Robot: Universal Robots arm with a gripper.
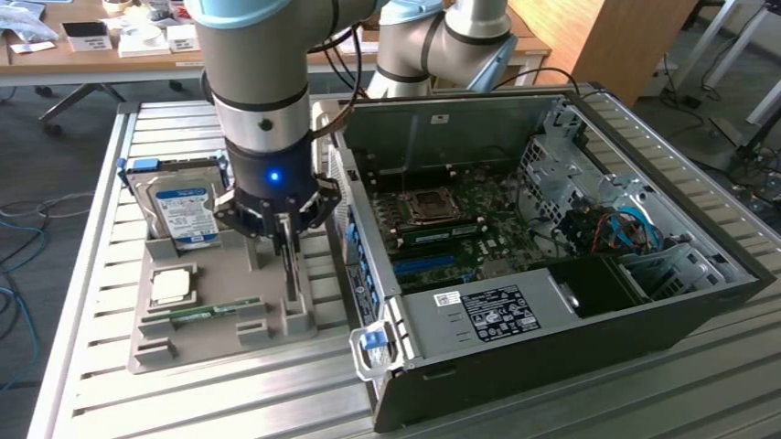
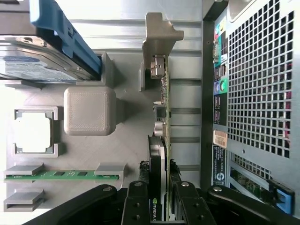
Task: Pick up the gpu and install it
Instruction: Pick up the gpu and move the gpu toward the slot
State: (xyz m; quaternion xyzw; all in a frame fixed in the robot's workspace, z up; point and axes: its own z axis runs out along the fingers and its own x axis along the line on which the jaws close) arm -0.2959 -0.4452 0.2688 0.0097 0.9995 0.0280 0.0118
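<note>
Arm (image 1: 256,82) of grey and pale-blue segments hangs vertically over the grey plastic tray (image 1: 214,274) on the slatted metal bench (image 1: 110,393). Its wrist points straight down, with the black pincer (image 1: 285,251) at its lowest end.

The pincer is closed on the gpu (image 2: 162,117), a thin green circuit card with a black cooler on one face and a silver bracket at one end. In the wrist view one black finger (image 2: 137,197) lies against the cooler side and the other against the board side.

The gpu stands on its long edge in a holder of the tray, directly beneath the pincer, its upper edge between the fingers. It sits between the open black computer case (image 1: 635,320) and a silver hard drive with blue-white label (image 1: 183,210), which stands upright in the same tray. A narrow green memory stick (image 1: 210,312) stands on its long edge in the tray, apart from the gpu.
</note>
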